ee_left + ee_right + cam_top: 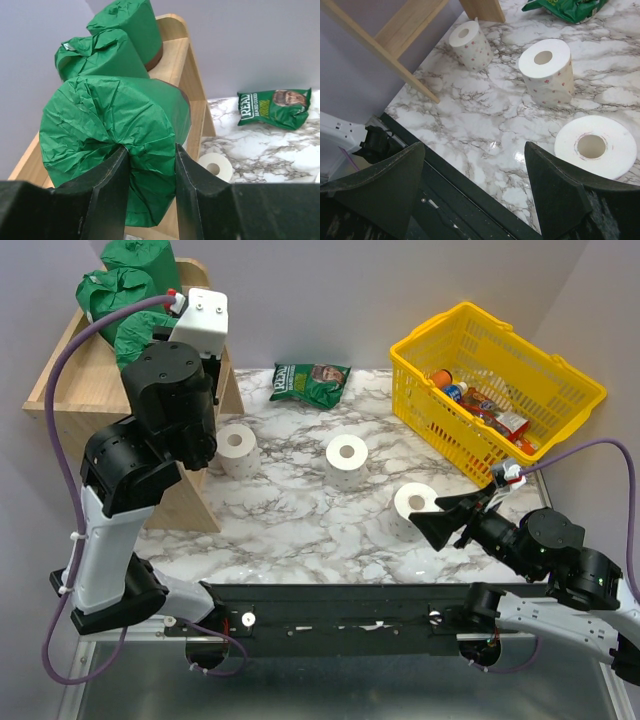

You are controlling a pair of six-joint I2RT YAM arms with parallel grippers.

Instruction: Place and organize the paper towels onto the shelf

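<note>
Three green-wrapped paper towel rolls sit in a line on the top tray of the wooden shelf (176, 52), at the table's far left corner. The nearest green roll (115, 140) is pinched by the left gripper (150, 150), its two black fingers pressing into the crinkled wrap at the roll's near end. Whether this roll rests on the tray or hangs just above it cannot be told. Behind it lie the middle green roll (100, 55) and the far green roll (132, 25), each touching its neighbour.

The three white rolls stand upright on the marble table (300, 530), hollow cores facing up. One white roll (238, 448) is just beside the shelf's side panel, a second white roll (347, 460) stands mid-table, and a third white roll (415, 508) stands nearer the right arm. The first two carry small red marks on their sides.

The right gripper (472, 150) hovers well above the table with its fingers spread wide and nothing between them, the third roll just beside its right finger.

Farther back lie a green snack bag (310, 383) and a yellow plastic basket (470, 315) holding bottles and packets.
</note>
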